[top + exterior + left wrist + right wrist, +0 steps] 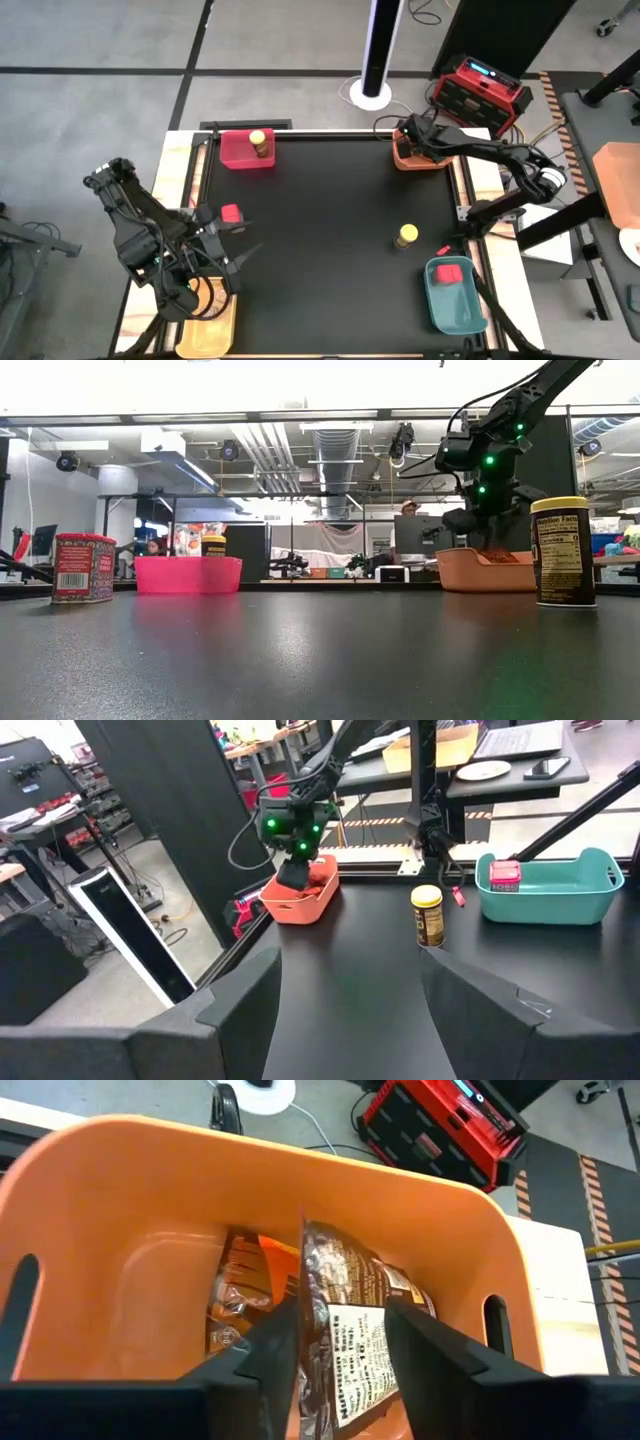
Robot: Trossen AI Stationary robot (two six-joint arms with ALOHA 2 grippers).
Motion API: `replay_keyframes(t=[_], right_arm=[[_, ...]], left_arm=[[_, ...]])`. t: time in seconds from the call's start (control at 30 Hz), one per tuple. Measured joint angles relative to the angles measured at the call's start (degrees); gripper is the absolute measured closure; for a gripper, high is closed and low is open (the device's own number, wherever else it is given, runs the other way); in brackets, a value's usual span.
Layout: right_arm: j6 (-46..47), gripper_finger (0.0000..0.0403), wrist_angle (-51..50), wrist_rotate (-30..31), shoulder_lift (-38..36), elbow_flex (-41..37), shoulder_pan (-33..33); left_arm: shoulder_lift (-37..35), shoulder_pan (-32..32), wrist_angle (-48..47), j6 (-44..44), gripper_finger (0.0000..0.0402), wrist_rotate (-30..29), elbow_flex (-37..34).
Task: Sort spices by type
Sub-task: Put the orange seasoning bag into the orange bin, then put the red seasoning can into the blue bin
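A red blocky container [231, 213] stands on the table just beyond my open left gripper [232, 258] at the near left. A yellow-lidded jar [406, 236] stands right of centre; another one [259, 143] stands in the red bin [235, 153]. A second red container [452, 272] lies in the teal bin [455, 305]. My right gripper [342, 1320] points down into the orange bin [130, 1210] at the far right. It is open over an orange-brown packet [350, 1295], which leans on another packet [235, 1305].
A yellow bin [205, 330] sits at the near left corner beside my left arm. The black mat's middle [330, 230] is bare. Off the table's far right stand a red case [485, 92] and a white post's base [372, 95].
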Motion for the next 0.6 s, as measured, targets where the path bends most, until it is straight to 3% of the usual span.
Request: replay_keyframes(t=[0.3, 0.6], right_arm=[[-0.36, 0.0214, -0.52, -0.01, -5.16, 0.0, 3.62], [0.37, 0.0212, -1.39, 0.0, -14.79, 0.0, 13.05]], left_arm=[[0.0, 0.0, 0.0, -0.17, 0.0178, 0.02, 0.0], [0.04, 0.0, 0.0, -1.29, 0.0178, 1.77, -0.04]])
